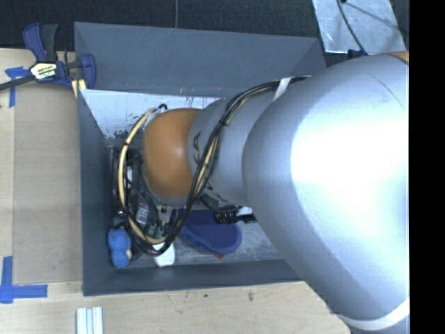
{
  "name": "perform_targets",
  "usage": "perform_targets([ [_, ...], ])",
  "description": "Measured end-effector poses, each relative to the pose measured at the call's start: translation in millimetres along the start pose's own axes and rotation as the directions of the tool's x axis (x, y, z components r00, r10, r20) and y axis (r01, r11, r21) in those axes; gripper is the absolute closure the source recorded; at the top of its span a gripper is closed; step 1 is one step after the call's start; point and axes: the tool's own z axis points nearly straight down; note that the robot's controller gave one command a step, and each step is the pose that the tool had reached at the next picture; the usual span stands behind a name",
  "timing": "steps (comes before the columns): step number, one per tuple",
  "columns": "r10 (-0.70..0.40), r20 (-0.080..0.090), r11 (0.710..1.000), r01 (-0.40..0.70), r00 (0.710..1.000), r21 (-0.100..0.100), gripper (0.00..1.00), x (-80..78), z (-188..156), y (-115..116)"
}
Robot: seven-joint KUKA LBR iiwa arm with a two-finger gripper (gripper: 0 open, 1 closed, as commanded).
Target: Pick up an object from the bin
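Observation:
My gripper [147, 218] is low in the bin's front left part, its dark body partly showing beneath the wrist. Just left of it and toward the front lies a small knobbly blue thing [119, 246] near the front left corner. A small white piece [165, 259] lies at the front wall right below the gripper. To the right of the gripper rests a flat dark blue oval thing [210, 236], with a black and white item [233, 216] at its upper edge.
The arm, with its orange cover and looped cables, reaches in from the right and hides most of the bin floor. The bin's left wall and front wall stand close to the gripper.

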Motion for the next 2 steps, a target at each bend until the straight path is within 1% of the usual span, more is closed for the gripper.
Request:
perform_targets([
  [1, 0.002, -0.007, 1.0, -0.002, 1.0, 0.004, 1.0, -1.7, -42, 0],
  [2, 0.002, -0.005, 1.0, -0.002, 1.0, 0.002, 1.0, -3.9, -86, 0],
])
